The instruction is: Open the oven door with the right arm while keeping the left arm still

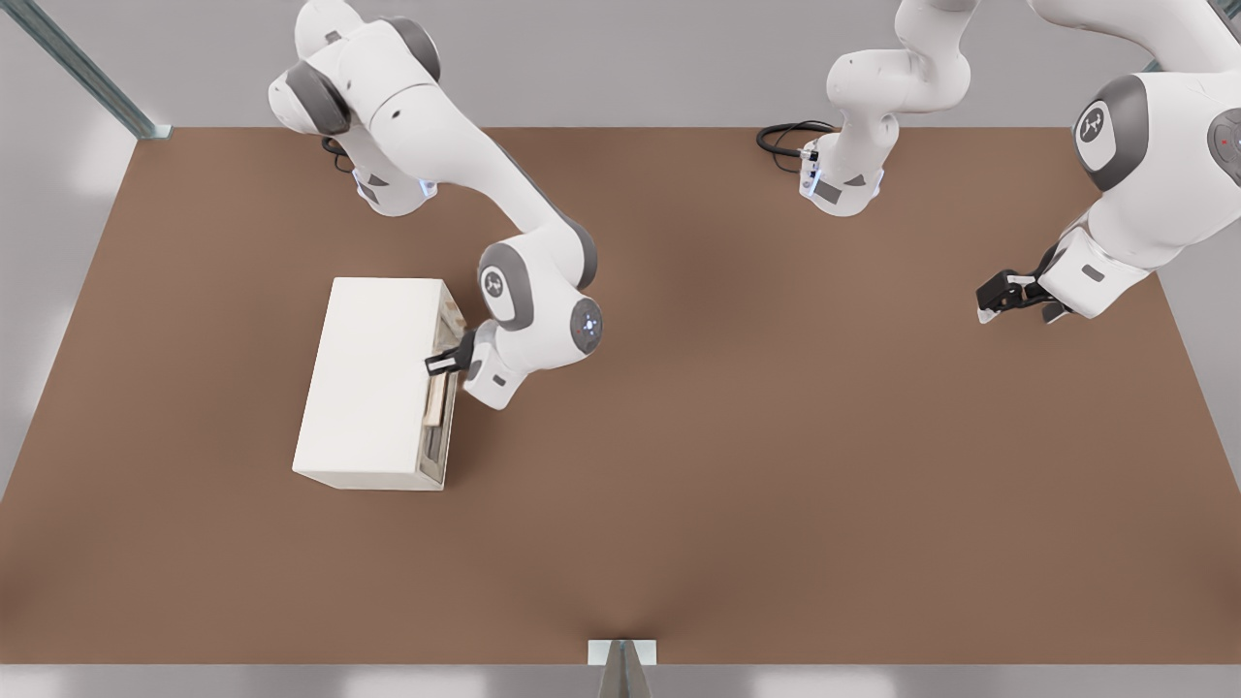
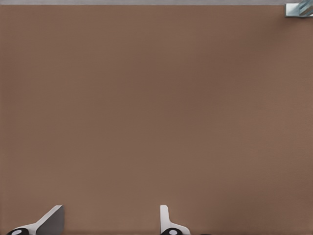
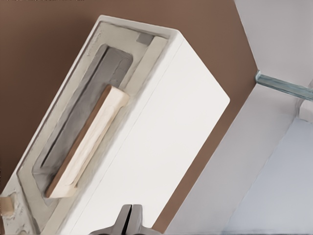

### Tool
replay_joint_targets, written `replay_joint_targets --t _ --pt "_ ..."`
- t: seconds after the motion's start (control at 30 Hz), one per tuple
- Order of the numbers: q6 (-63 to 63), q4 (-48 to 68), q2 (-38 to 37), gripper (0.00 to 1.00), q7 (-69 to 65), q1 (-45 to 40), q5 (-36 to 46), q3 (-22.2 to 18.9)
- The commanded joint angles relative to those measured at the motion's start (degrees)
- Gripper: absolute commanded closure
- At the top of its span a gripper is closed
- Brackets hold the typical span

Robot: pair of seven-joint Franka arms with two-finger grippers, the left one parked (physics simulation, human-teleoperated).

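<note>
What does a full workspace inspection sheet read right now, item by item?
Surface: brown table, bare around the oven.
Job's things: cream oven on the table; oven door looks closed, wooden handle along it.
Clutter: nothing seen.
Grippers: right arm's gripper at the oven's top edge above the handle, fingers together, holding nothing.
Cables: black loop at the parked arm's base.
Surroundings: grey floor, metal frame posts.
</note>
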Motion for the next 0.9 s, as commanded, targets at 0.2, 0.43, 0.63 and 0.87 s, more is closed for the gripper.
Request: replay_joint_targets --t 0.2,0.43,0.63,0.87 --pt "0.5 1.1 3.5 1.0 28.9 1.2 -0.7 -1.2" --pt "1.9 1.0 5.8 1.0 28.7 1.1 -0.7 -2.0" --pt "1.8 -0.4 6.2 1.0 28.8 1.1 -0.7 -2.1" --pt "1.8 -0.9 7.1 1.0 28.9 0.9 -0.7 -2.5"
